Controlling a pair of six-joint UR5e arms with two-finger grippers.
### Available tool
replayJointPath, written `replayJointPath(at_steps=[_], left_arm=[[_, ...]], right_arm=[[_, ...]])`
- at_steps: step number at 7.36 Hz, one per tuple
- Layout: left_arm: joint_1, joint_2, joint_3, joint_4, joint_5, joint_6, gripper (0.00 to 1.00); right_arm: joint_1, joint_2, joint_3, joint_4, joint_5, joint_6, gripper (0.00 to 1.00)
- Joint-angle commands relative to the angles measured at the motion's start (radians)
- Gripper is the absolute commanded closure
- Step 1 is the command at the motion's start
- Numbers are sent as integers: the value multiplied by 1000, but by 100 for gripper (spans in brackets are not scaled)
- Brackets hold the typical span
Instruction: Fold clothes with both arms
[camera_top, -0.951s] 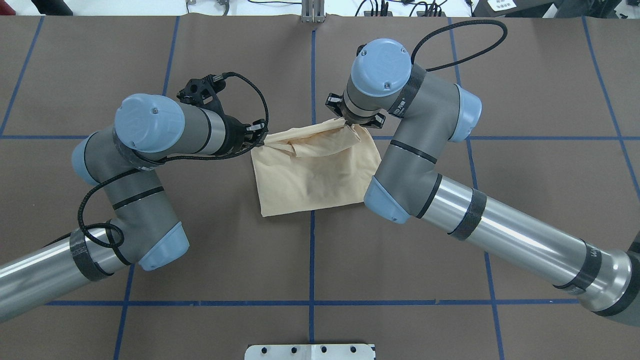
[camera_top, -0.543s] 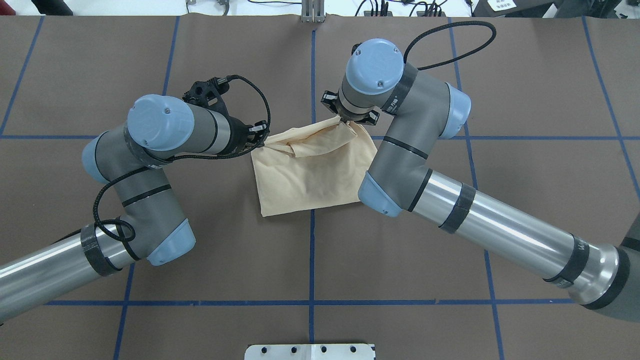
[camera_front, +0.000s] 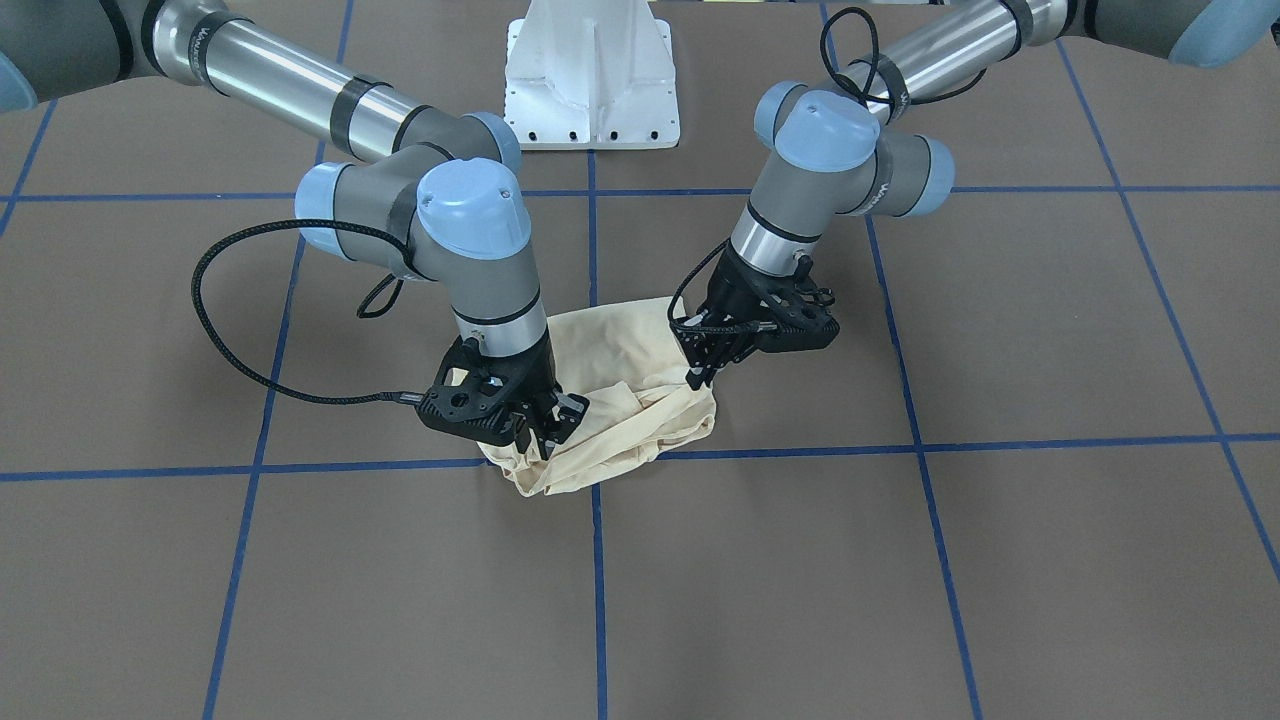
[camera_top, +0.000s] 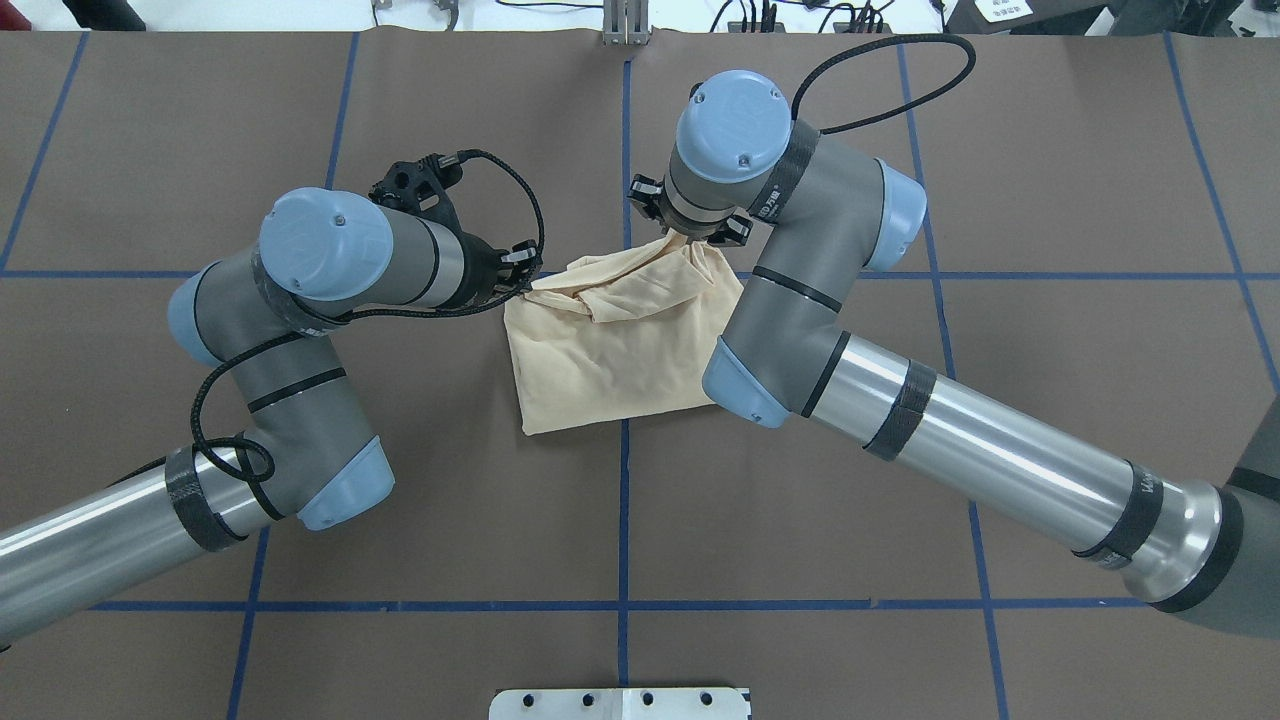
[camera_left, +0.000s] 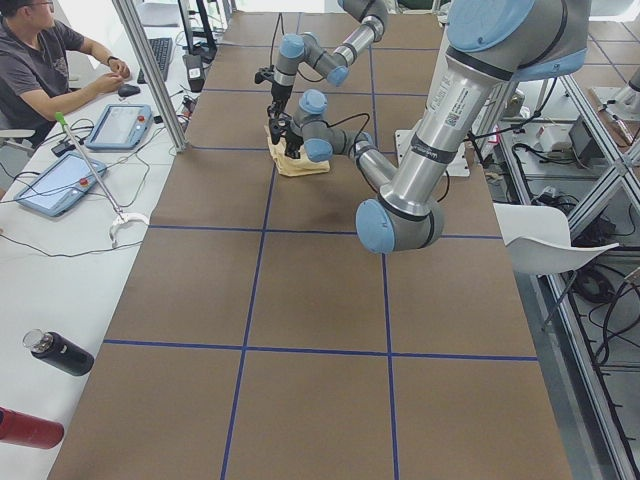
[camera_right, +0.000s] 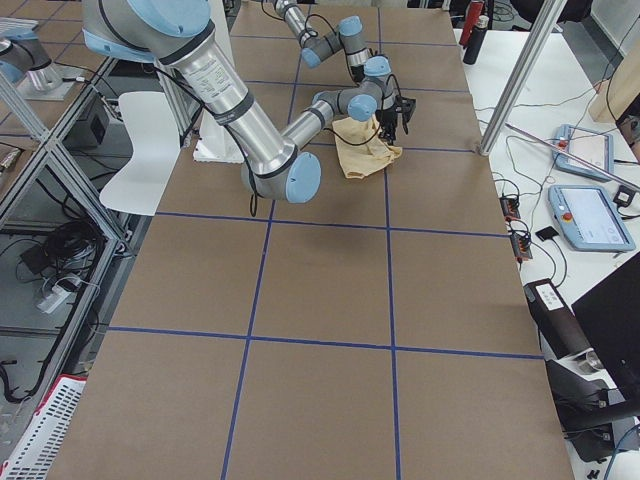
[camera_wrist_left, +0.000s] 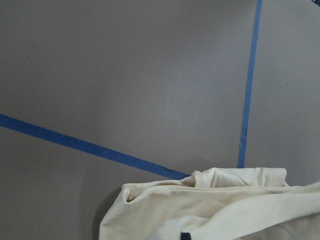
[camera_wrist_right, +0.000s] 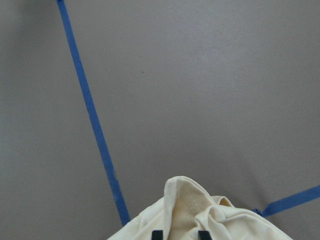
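Left gripper (camera_top: 522, 272): just opening to let go of the far-left corner of the shirt (camera_top: 610, 350). Shirt: lies folded at the centre of the table (camera_top: 450, 560). It looks thin, light and limp and bunches readily, so take hold at the corners. Right gripper (camera_top: 690, 238): slightly open, letting go of the bunched far-right corner.

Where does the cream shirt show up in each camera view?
Front-facing: shirt, centre.
Overhead: shirt, centre.
Exterior left: shirt, far, upper middle.
Exterior right: shirt, far, upper middle.
Left wrist: shirt, bottom edge.
Right wrist: shirt, bottom edge.
Landmark: blue tape lines crossing under it.
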Motion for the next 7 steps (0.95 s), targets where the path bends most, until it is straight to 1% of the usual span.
replayJointPath(at_steps=[1,3,4,5,6,7], left_arm=[[-16,5,-4,9,-2,27,1],[-34,21,-10,15,-6,42,1],[-54,51,-36,15,-51,76,1],[-69,106,-84,17,-90,102,1],[-71,141,-134,56,-90,143,1],[-77,145,-192,149,-90,198,1]], right_arm=[[25,2,-2,-1,8,-15,0],[23,6,1,-1,8,-18,0],[18,5,12,-2,13,-24,0],[-6,2,27,-8,14,-28,0],[-14,0,42,-16,16,-74,0],[-30,-18,64,-20,13,-182,0]])
